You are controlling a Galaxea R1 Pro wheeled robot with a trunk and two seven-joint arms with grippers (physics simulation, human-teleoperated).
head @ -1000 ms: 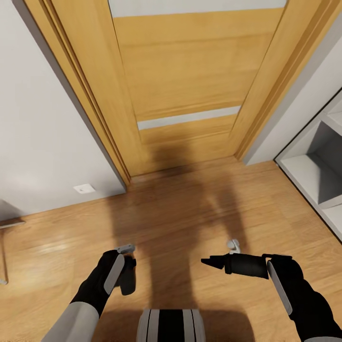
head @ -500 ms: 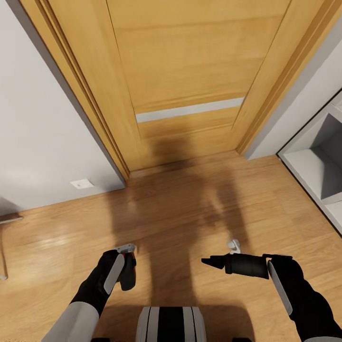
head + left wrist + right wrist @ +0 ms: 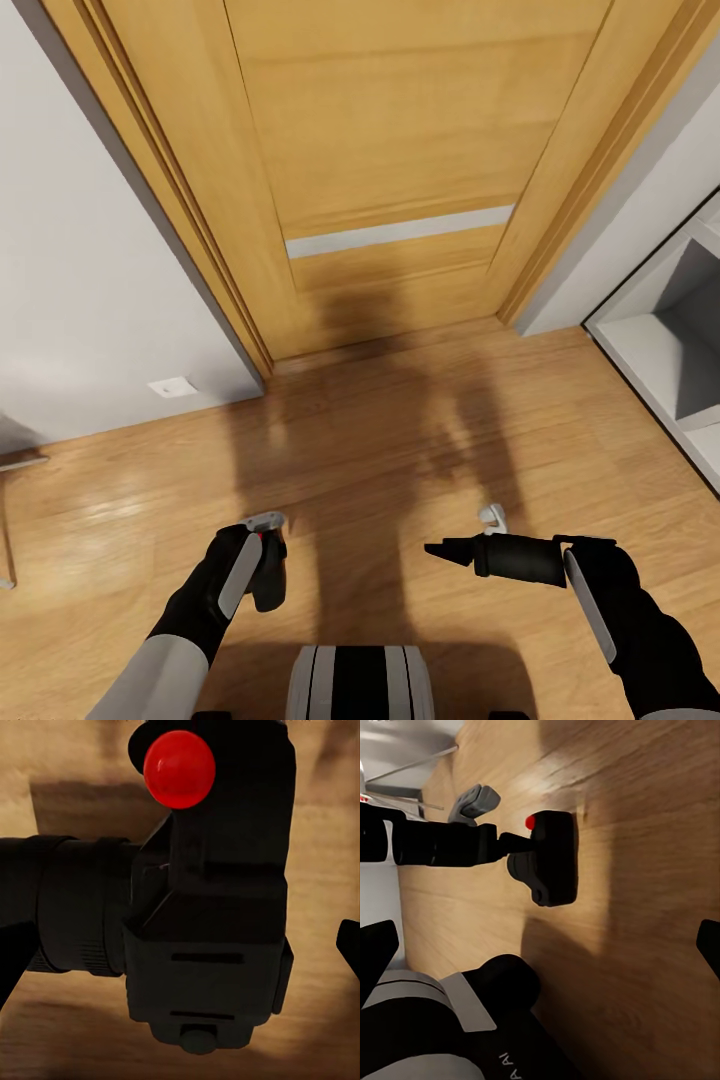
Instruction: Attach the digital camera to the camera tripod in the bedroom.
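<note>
Fingers of the left gripper (image 3: 268, 570) stand wide open over the digital camera (image 3: 202, 907), whose red button (image 3: 179, 769) and black body sit right between them; the right wrist view shows the same camera (image 3: 551, 859) resting on the floor (image 3: 400, 440). Opposite these fingers, the right gripper (image 3: 440, 550) points toward them across the robot's front; its tips (image 3: 709, 937) stand wide apart at the edges of its own wrist view, with nothing between them. Ahead of both grippers lie bare planks, then the oak door (image 3: 390, 170); off to the right gripper's side stands a white cube shelf (image 3: 650, 350). So the pickup is still to be done. What remains, I judge, is grasping and lifting the camera, then reaching the tripod and seating the camera on it.
</note>
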